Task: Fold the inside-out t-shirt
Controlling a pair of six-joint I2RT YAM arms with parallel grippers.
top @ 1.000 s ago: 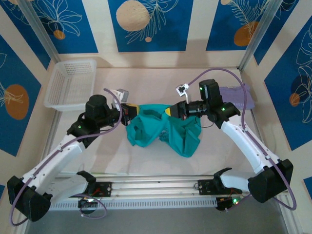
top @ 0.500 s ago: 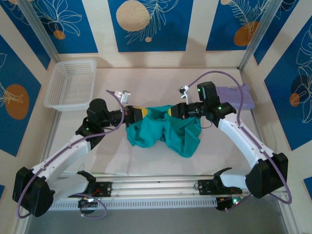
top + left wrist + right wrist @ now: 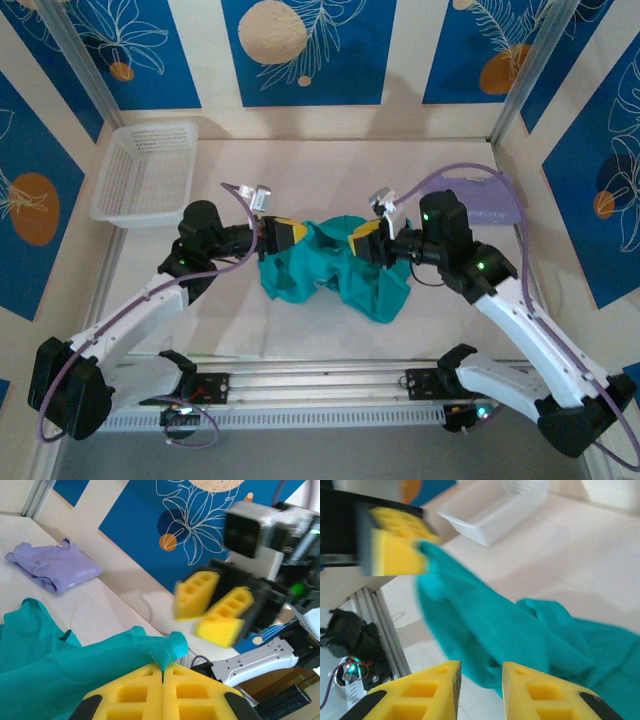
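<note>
Shirt: your inside-out t-shirt (image 3: pixel 345 280) lies bunched mid-table between the two arms, with one edge lifted toward the left.
Left jaws: the left gripper (image 3: pixel 162 671) is clamped on a thin fold of that edge, pads pressed together over the hem.
Right jaws: the right gripper (image 3: pixel 480 680) stands parted with nothing between its pads. Teal cloth lies just beyond them.
Risk, slip: your left hold has very little cloth in it, so a sharp pull could free the edge and drop it.
Risk, wrong layer: the heap is crumpled. Your right jaws may close on two layers or a sleeve, and spreading would then twist the shirt.
Risk, collision: the grippers are near each other, and bringing them closer could knock the pads together.
Bystanders: the lavender shirt (image 3: pixel 52 567) at far right and the basket (image 3: pixel 145 170) at far left sit well apart from the work.
</note>
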